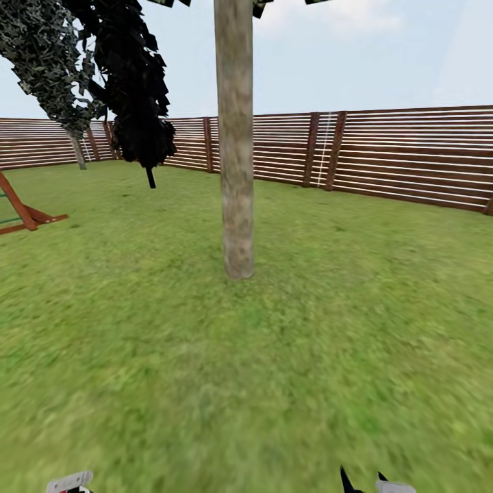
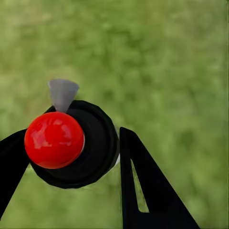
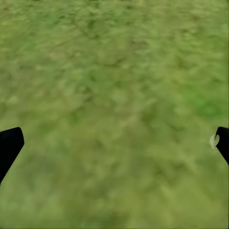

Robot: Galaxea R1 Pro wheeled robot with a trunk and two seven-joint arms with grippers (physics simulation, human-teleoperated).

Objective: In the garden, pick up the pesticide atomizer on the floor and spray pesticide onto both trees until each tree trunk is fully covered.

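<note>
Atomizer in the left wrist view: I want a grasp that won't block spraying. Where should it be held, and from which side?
Probably the atomizer's round black body, one finger on each opposite side, as the left gripper straddles it here. The curved walls sit between the fingers, leaving the red knob and grey nozzle uncovered.

A black-leaved tree (image 1: pixel 140 116) stands before the slatted fence (image 1: pixel 411 161), an orange-brown frame (image 1: pixel 24 213) nearby.
</note>
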